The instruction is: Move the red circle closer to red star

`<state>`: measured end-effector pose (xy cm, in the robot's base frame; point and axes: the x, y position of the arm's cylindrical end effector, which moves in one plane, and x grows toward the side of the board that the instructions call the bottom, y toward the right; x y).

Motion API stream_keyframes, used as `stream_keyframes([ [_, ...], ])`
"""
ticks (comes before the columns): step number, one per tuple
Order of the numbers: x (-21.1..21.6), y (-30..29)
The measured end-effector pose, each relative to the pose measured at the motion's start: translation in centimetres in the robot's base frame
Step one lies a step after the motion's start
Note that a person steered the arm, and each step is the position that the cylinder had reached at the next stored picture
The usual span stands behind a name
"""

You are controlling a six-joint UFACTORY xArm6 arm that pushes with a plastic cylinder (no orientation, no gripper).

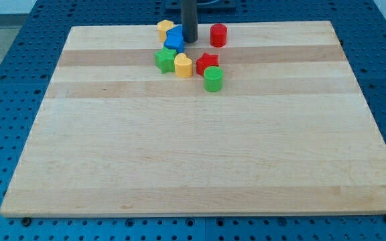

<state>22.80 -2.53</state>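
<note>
Rod without jaws, my tip [189, 41] seemingly touching blue block [174, 39], red circle [218, 35] right; red star [207, 63] below.

Place: lab bench | evidence: blue perforated table [19, 73], wooden board [200, 147], small coloured blocks [183, 65]

Straight dark rod, smooth, roughly cylindrical, possibly blue-grey; my tip [190, 41] blunt
</note>
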Motion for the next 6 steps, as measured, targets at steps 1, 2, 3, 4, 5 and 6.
stream_keyframes([
  [1,-2.5,0.0],
  [2,-3.1,2.5],
  [3,-2.8,5.0],
  [4,-1.3,6.2],
  [5,2.1,6.7],
  [6,4.1,6.9],
])
